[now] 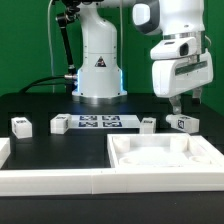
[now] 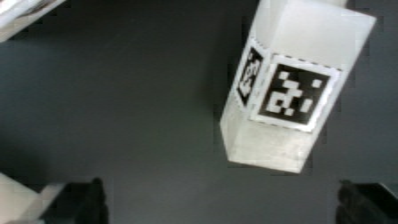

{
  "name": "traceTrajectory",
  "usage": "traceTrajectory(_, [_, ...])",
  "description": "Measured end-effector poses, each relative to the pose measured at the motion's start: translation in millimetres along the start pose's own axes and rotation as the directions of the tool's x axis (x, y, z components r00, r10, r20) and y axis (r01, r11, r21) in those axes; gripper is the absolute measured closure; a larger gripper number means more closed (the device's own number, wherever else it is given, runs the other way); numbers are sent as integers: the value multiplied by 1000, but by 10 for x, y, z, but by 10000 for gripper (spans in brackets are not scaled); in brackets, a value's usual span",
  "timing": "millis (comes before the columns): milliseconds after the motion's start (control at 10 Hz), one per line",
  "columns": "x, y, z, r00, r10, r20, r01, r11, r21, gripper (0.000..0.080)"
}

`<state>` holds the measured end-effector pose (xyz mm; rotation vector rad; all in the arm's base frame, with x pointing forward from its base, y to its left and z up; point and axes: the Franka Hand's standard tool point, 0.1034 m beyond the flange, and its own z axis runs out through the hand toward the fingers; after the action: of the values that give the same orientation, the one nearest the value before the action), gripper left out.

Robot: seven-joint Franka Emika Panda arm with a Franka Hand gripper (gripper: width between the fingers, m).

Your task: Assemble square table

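Note:
The white square tabletop [image 1: 160, 156] with its raised rim lies at the front on the exterior view's right. Behind it, white tagged legs lie in a row on the black table: two on the left [image 1: 20, 124] [image 1: 59, 124] and two on the right [image 1: 147, 123] [image 1: 182, 122]. My gripper [image 1: 181, 106] hangs just above the rightmost leg, open and holding nothing. In the wrist view this leg [image 2: 285, 90] lies slanted with its tag facing the camera, ahead of the gripper [image 2: 222, 205]. The dark fingertips [image 2: 75, 200] stand wide apart over bare table.
The marker board [image 1: 100, 122] lies flat in front of the robot's white base [image 1: 98, 70]. A long white barrier rail [image 1: 55, 165] runs along the front, left of the tabletop. White edges show at two corners of the wrist view [image 2: 18, 15] [image 2: 15, 195].

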<state>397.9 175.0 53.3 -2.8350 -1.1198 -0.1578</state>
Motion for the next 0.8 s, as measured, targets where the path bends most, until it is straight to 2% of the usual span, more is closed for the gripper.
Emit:
traceTrajectory(100, [-45, -76, 19, 996, 39, 79, -40, 999, 13, 151])
traceTrajectory(400, [-36, -164, -3, 955, 32, 294, -48, 998, 46, 151])
traceTrajectory(600, [-50, -223, -10, 899, 13, 437, -53, 995, 80, 151])
traceTrajectory(800, [-95, -183, 5, 840, 8, 542, -79, 991, 107, 151])
